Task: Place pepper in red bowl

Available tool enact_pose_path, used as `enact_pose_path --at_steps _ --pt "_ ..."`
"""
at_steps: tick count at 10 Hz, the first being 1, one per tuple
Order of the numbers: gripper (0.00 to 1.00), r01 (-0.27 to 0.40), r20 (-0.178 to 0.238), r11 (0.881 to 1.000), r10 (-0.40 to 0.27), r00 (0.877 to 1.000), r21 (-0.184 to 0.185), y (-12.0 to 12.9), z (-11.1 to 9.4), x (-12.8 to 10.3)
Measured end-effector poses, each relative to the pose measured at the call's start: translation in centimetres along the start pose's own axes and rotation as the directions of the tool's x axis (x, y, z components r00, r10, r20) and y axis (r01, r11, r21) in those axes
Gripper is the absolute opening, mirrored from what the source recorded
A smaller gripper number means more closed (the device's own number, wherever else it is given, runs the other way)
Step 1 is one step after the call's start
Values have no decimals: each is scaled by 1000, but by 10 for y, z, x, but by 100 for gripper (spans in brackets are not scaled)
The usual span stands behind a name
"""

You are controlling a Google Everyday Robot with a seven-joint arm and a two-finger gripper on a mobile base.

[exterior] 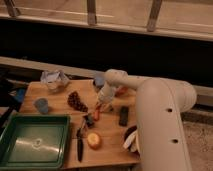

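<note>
Near the middle of the wooden worktop point(57, 102), the robot's one hand point(101, 106) points down from a white arm point(150, 100) that reaches in from the right. The hand is clenched. One pepper point(96, 114), slim and red-orange, lies right at its tips, just above the wood. I cannot tell whether the tips actually pinch it or only touch it.

One red bowl point(121, 91) sits just behind the arm's wrist, mostly hidden by it, up and to the right of the pepper. The pepper is outside that bowl.

Other things on the worktop, each a single piece:
- One dark grape bunch point(76, 101), left of the hand.
- One blue cup point(41, 105), further left.
- One crumpled pale packet point(54, 80), at the back left.
- One green tray point(35, 118), filling the front left corner.
- One dark long-handled tool point(80, 142), lying beside the tray's right edge.
- One round yellow-orange fruit point(93, 141), just right of that tool.
- One dark flat block point(123, 116), right of the pepper.
- One purple bowl point(131, 141) with pale pieces, at the front right, partly covered by the arm.
</note>
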Motion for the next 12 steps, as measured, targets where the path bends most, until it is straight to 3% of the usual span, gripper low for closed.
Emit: enact_pose_path --at_steps 4,9,12 --pt "0 0 1 1000 0 1000 0 13 -33 8" --pt "0 2 0 1000 -2 1000 0 14 -32 9" --pt "0 53 76 999 -53 996 1 33 -57 1"
